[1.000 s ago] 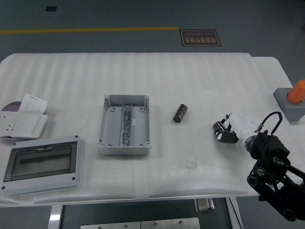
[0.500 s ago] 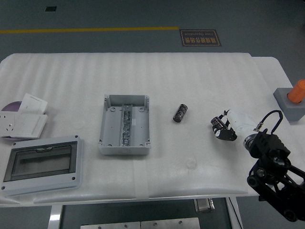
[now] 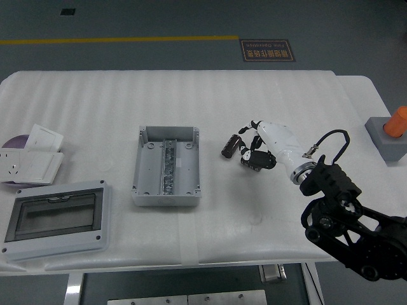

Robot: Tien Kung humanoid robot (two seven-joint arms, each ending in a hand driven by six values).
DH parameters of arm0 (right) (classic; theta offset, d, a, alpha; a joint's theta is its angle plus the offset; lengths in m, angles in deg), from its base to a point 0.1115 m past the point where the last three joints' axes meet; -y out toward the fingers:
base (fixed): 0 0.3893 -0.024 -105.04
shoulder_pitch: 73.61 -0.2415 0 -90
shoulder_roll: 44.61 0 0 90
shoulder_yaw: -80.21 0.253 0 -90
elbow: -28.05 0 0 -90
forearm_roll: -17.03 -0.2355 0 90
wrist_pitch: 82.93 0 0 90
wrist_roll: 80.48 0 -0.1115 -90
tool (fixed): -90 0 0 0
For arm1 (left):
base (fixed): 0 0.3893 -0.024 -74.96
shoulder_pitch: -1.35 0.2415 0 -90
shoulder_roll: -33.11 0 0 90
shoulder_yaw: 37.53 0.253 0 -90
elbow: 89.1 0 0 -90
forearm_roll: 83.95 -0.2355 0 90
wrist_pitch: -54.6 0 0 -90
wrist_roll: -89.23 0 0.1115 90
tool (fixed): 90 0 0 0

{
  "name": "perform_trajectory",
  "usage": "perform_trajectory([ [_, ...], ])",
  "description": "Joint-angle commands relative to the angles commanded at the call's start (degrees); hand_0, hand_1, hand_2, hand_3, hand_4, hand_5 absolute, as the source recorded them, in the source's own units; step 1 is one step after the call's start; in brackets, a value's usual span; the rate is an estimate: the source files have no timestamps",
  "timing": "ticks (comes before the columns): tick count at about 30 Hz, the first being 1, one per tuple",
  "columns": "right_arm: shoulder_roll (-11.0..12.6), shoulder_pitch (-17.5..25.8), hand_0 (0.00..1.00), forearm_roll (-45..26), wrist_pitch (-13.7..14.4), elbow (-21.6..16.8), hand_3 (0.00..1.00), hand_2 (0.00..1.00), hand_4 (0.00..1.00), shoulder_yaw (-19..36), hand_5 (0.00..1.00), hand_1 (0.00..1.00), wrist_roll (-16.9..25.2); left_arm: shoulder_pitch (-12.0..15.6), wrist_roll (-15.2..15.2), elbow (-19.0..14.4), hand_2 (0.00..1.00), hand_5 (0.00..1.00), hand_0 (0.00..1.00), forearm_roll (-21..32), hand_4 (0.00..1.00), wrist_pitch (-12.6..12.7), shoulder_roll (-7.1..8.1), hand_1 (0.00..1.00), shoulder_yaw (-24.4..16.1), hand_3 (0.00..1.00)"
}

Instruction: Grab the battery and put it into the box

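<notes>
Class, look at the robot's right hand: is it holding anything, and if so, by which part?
It cannot be told. The right hand has its fingers at the small dark cylindrical battery's right end, but a closed grip isn't visible.

The worktop (image 3: 95, 101) is covered in white foam sheet, matt and faintly ribbed. The box (image 3: 166, 166) looks like matt grey plastic, with a dull metal rail down its middle. The battery (image 3: 229, 145) is dark with a slight sheen. The right hand (image 3: 257, 149) has a glossy white shell and black jointed fingers. A lid (image 3: 56, 218) nearby has a smoky clear window.
</notes>
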Motion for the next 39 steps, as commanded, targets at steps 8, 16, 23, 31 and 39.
perform_trajectory([
  [8,0.53,-0.58,0.351,1.8,-4.17,1.97,0.688,0.488,0.243,-0.6,0.034,0.472,-2.71,-0.06,0.08,0.03,0.667,0.4,0.689,-0.09,0.691,-0.03,0.03,0.701,-0.13,0.606],
  [16,1.34,0.12,0.493,3.27,-9.32,1.97,0.752,0.625,0.485,-1.18,0.264,0.553,-7.15,-0.18,0.01,0.03,0.661,0.397,0.689,0.16,0.69,-0.06,-0.07,0.701,0.09,0.607],
  [23,1.0,-0.11,0.53,2.71,-10.92,2.74,0.834,0.644,0.665,-2.12,0.41,0.585,-8.01,-0.23,0.05,0.03,0.657,0.396,0.688,0.13,0.69,-0.09,-0.06,0.7,0.09,0.605],
  [31,0.62,-0.66,0.536,2.15,-11.45,3.69,0.848,0.646,0.809,-2.93,0.572,0.586,-8.16,-0.21,0.1,0.0,0.654,0.396,0.688,0.03,0.689,-0.17,-0.08,0.7,0.11,0.601],
  [39,-0.44,-1.81,0.539,1.62,-11.21,6.7,0.848,0.642,0.875,-4.57,0.656,0.588,-8.44,-0.35,-0.06,-0.03,0.648,0.396,0.688,0.47,0.688,-0.18,-0.04,0.7,0.57,0.596],
])
